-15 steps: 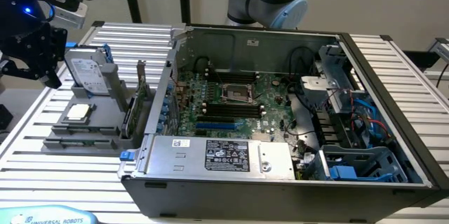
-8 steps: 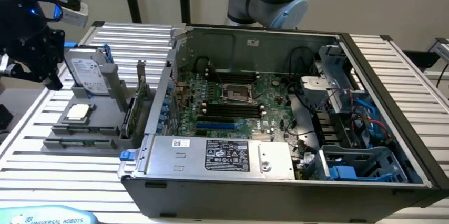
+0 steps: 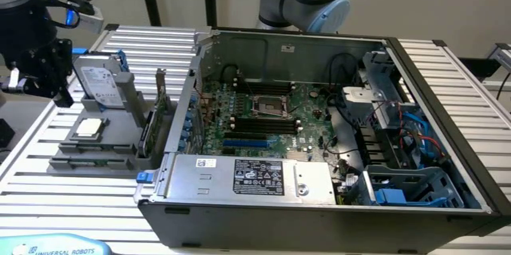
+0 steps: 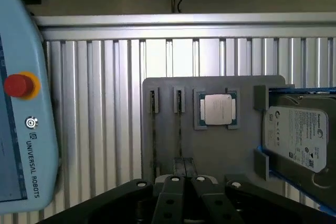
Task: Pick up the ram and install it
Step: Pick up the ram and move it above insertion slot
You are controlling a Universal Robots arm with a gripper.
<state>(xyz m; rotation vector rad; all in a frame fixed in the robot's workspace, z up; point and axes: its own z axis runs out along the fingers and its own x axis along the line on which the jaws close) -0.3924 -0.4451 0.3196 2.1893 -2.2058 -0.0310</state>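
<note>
The gripper [image 4: 185, 162] is being held above the grey holder [image 4: 241, 145] on the ribbed worktop [image 4: 105, 103], its fingers [image 4: 179, 165] being kept pressed together with nothing between them. The ram [image 4: 180, 129] is being kept on edge in a narrow slot of that holder, just beside the processor chip [image 4: 218, 109]. A hard drive [image 4: 296, 137] is being carried at the holder's other end.

One computer case [image 3: 319, 222], one hard drive [image 4: 299, 137], one processor [image 4: 219, 109], one teach pendant [image 4: 26, 129].
</note>
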